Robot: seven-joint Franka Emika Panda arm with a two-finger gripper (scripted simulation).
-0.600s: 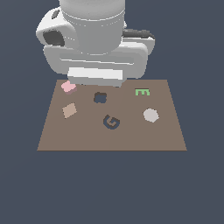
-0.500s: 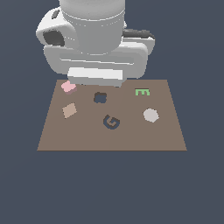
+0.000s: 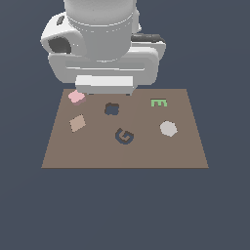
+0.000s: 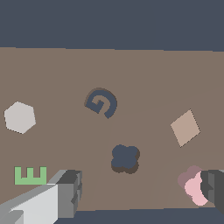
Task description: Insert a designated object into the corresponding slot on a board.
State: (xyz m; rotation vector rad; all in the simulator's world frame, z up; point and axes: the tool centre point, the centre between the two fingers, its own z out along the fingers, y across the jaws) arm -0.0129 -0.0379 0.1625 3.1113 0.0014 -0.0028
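The pale pink block (image 3: 76,96) lies at the board's far corner on the exterior view's left; it also shows in the wrist view (image 4: 191,185). The dark navy clover slot (image 3: 112,109) is apart from it in the brown board (image 3: 146,151), and shows in the wrist view (image 4: 125,158). My gripper (image 4: 141,189) is open wide above the board. One finger (image 4: 214,190) is right beside the pink block and the other finger (image 4: 66,192) is far from it. The slot lies roughly between the fingers. In the exterior view the arm's body hides the fingers.
On the board are a tan diamond tile (image 3: 77,122), a dark G mark (image 3: 124,135), a light grey hexagon (image 3: 168,128) and a green E (image 3: 158,102). The arm's white body (image 3: 105,53) overhangs the board's far edge.
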